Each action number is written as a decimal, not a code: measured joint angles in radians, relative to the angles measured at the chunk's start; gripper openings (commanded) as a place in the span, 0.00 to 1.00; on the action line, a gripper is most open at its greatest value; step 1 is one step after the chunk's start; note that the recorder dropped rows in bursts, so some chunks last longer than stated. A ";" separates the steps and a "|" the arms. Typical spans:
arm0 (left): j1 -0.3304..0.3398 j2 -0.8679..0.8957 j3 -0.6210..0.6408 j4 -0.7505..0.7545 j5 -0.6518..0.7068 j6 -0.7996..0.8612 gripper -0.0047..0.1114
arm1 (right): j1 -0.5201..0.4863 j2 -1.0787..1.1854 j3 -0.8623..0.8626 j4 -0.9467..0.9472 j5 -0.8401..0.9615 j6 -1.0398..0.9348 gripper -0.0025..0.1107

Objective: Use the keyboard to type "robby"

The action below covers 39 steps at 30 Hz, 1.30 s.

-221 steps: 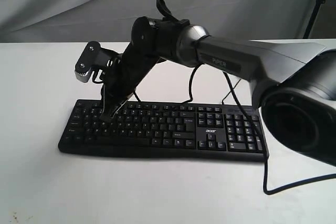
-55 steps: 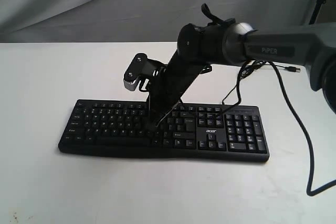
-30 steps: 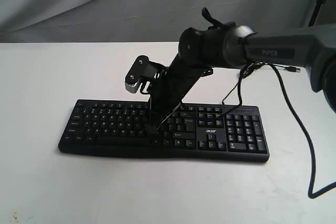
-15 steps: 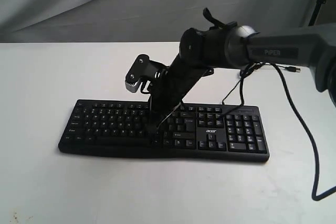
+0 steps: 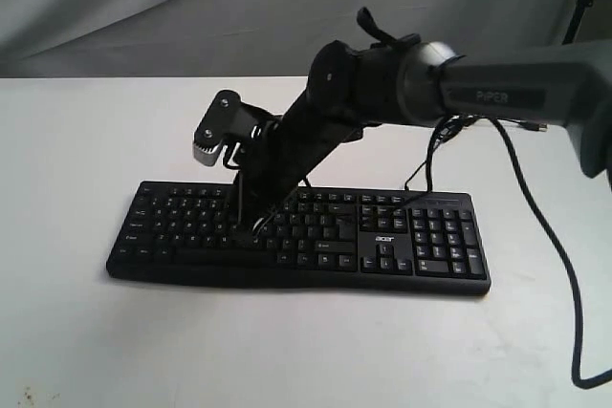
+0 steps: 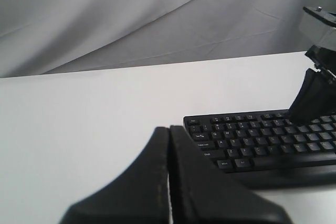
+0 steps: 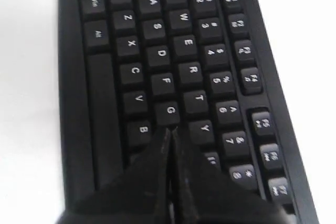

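The black keyboard [image 5: 172, 228] lies across the white table, its "acer" logo [image 5: 382, 237] right of the letter block. My right gripper [image 5: 245, 226] reaches across from the right and points steeply down onto the letter keys, left of the keyboard's middle. In the right wrist view this gripper [image 7: 168, 130] is shut and empty, with its tips low over the keyboard [image 7: 157, 56] just past G, between B and Y. Whether a key is pressed cannot be told. My left gripper [image 6: 169, 128] is shut, empty, and hangs over bare table beside the keyboard [image 6: 252, 140].
A thin black cable [image 5: 566, 274] loops over the table at the right of the keyboard. A USB plug [image 5: 532, 125] lies behind the arm. A grey cloth backdrop [image 5: 143, 7] closes the far side. The right arm's link [image 6: 315, 90] stands over the keys.
My right gripper has slid left along the letter keys, from near the right end of the letter block to left of the keyboard's middle. It stays shut. The keyboard has not moved.
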 measured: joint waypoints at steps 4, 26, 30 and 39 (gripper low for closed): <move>0.000 0.000 0.000 0.000 0.000 0.000 0.04 | 0.020 0.040 -0.038 0.026 0.011 -0.014 0.02; 0.000 0.000 0.000 0.000 0.000 0.000 0.04 | 0.036 0.095 -0.106 0.003 0.060 0.052 0.02; 0.000 0.000 0.000 0.000 0.000 0.000 0.04 | 0.036 0.105 -0.106 0.003 0.060 0.053 0.02; 0.000 0.000 0.000 0.000 0.000 0.000 0.04 | 0.036 0.108 -0.106 -0.003 0.060 0.059 0.02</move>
